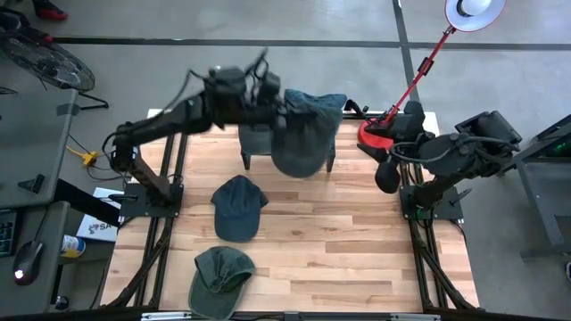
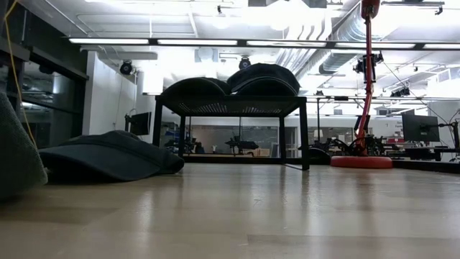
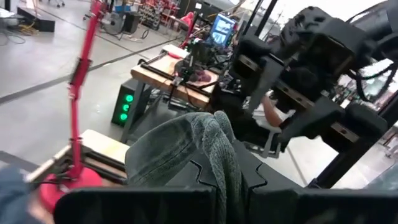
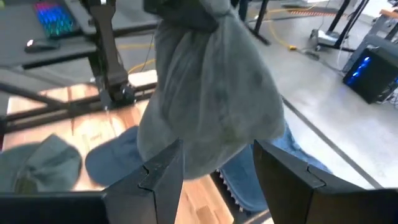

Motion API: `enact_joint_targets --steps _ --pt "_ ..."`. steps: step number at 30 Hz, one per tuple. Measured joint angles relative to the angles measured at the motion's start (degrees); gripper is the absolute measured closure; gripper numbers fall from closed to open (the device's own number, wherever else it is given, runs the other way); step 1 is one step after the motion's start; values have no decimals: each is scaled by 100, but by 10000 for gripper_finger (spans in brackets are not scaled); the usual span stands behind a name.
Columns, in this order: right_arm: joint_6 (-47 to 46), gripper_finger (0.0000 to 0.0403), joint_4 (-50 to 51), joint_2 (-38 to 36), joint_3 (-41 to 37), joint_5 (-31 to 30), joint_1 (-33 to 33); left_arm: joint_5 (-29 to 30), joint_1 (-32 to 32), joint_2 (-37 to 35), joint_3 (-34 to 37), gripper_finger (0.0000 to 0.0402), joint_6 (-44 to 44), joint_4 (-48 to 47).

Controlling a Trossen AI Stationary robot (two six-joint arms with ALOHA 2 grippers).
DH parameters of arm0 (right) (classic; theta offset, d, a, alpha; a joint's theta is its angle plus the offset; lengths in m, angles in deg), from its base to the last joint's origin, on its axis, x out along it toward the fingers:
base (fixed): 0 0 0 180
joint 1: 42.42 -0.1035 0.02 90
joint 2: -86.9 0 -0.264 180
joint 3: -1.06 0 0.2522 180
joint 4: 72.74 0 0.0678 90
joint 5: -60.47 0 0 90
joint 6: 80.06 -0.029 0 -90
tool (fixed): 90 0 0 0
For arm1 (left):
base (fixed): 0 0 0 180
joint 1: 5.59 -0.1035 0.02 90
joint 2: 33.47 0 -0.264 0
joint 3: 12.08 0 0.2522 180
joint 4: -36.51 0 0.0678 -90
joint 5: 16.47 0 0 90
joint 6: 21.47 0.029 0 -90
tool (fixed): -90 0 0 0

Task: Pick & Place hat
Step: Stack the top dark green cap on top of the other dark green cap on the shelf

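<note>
L claw (image 1: 278, 105) pressed together, pinching a grey-green hat (image 1: 299, 143) by a fold of its cloth; the fold shows bunched between the fingers (image 3: 211, 186) in the left wrist view. Hat hangs below the claw, over the front edge of a small dark stand (image 1: 254, 143) at the far middle of the bench (image 1: 357, 241).

Hats, 5 total: the held one; a blue one (image 1: 326, 102) lying on top of the stand, just beside and partly behind the held one; a grey one on the L half of the stand; a dark blue cap (image 1: 237, 207) flat on the bench, nearer than the stand; a green cap (image 1: 219, 278) near the front edge, L of centre.

R claw (image 1: 386, 174) spread, nothing in it, at the R edge of the bench, well apart from the held hat. Its wrist cam looks straight at the hanging hat.

1 red lamp (image 1: 419, 71), base on the far R corner, beside the R arm.
</note>
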Motion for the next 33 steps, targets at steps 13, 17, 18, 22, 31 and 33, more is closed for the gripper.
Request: enact_joint_targets --steps 13,17,18,22,31,33 --pt "29 219 228 -116 0 547 0 1867 901 -824 1836 401 -410 1594" --pt "55 219 278 -120 0 581 0 2096 978 -1187 2609 401 -568 2033" --pt "55 219 280 -120 0 587 0 2116 970 -1296 2807 401 -628 2115" --pt "134 219 278 -120 0 589 0 2278 774 -1721 3367 401 -765 2187" --pt "143 219 272 -120 0 419 2 1119 -212 -2408 3807 401 -1099 2230" --pt "143 219 272 -119 0 310 2 723 -468 -2461 3888 401 -1198 2212"
